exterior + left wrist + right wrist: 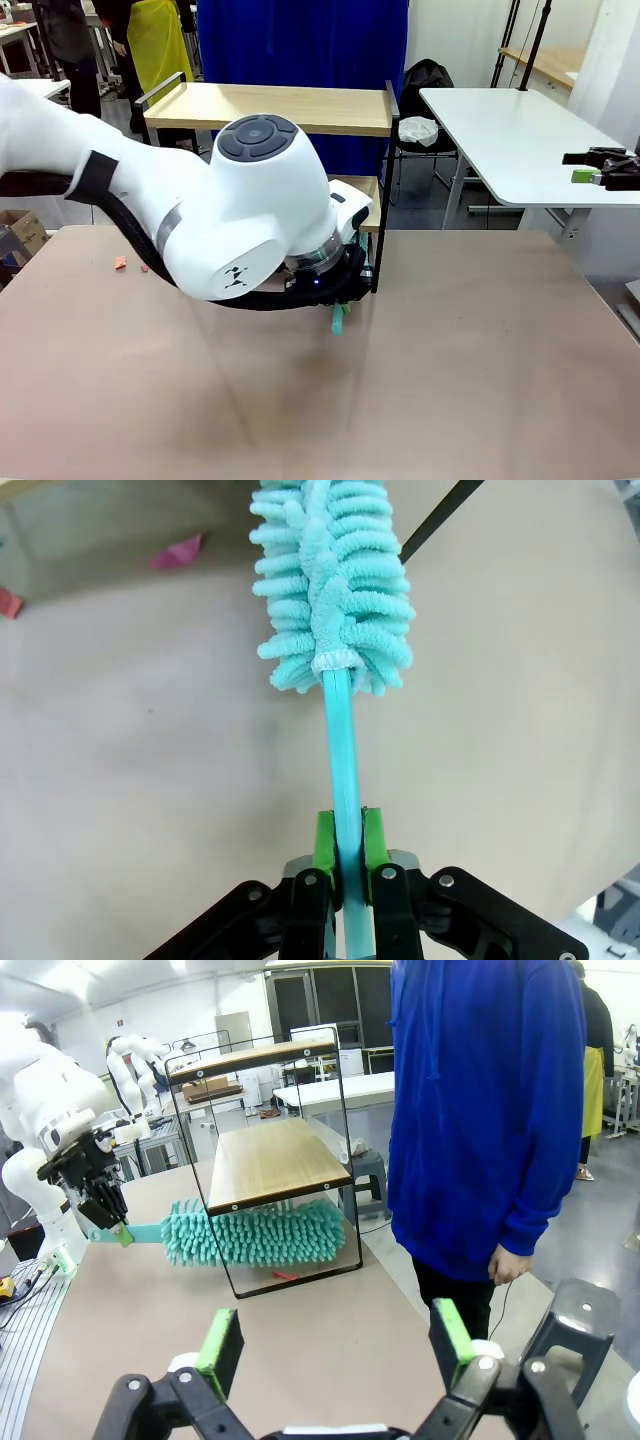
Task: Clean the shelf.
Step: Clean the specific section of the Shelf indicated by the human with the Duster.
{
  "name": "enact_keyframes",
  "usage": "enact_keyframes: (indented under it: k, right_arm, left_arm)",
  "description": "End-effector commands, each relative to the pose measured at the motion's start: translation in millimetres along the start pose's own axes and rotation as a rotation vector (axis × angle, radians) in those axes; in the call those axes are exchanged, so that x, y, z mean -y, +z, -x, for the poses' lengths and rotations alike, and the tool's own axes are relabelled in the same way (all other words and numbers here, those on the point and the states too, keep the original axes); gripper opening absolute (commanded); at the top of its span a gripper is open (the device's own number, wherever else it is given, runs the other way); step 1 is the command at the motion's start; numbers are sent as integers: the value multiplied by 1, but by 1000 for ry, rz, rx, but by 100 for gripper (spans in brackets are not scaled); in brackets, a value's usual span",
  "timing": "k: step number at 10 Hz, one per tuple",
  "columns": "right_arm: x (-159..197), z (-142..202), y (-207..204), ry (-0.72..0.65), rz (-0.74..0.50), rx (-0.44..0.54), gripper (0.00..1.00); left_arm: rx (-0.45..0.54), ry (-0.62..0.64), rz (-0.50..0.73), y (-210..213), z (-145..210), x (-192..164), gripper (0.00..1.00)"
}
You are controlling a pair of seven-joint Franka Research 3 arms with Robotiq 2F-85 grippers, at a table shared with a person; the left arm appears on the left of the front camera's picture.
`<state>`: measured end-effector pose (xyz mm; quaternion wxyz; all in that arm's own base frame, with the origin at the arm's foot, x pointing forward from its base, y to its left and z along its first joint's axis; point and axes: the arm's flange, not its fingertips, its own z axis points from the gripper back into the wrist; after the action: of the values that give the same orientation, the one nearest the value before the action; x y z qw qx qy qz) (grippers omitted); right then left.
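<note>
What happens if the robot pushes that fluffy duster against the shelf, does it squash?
The duster head is probably soft and squashy: its loops splay loosely. The thin handle likely flexes slightly, yet stands straight out of the shut left gripper, so it is probably fairly stiff. The thin-framed shelf might slide if pushed hard.

On your tan table [480,380], small pink scraps [120,263] lie near the far left corner. A person in a blue hoodie [480,1110] stands at the far side. Farther right you have a white table [510,135] with a black chair [428,78] beside it, and a cardboard box [22,232] sits far left.
</note>
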<state>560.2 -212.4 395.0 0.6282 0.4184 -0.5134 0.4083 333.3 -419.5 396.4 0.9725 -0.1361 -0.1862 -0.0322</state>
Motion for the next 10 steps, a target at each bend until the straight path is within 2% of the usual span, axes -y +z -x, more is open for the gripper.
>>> enact_keyframes:
  k: [1,3,5,6,7,8,9,10]
  right_arm:
    - [-1,-3,-1,4,0,2,100]
    - [-1,-3,-1,4,0,2,100]
    - [-1,-3,-1,4,0,2,100]
    - [-1,-3,-1,4,0,2,100]
    - [-1,-3,-1,4,0,2,100]
    - [-1,-3,-1,4,0,2,100]
    - [-1,-3,-1,4,0,2,100]
    - [-1,-3,-1,4,0,2,100]
  left_arm:
    - [40,29,4,-24,-2,23,13]
    - [10,52,-13,-44,-2,26,13]
    - [-72,78,12,-72,5,24,13]
    - [-65,169,1,-68,7,20,13]
    - [-65,46,-5,-53,6,11,13]
    - [-65,46,-5,-53,6,11,13]
    - [-97,81,-5,-67,9,11,13]
    - [-129,68,-34,-63,3,2,13]
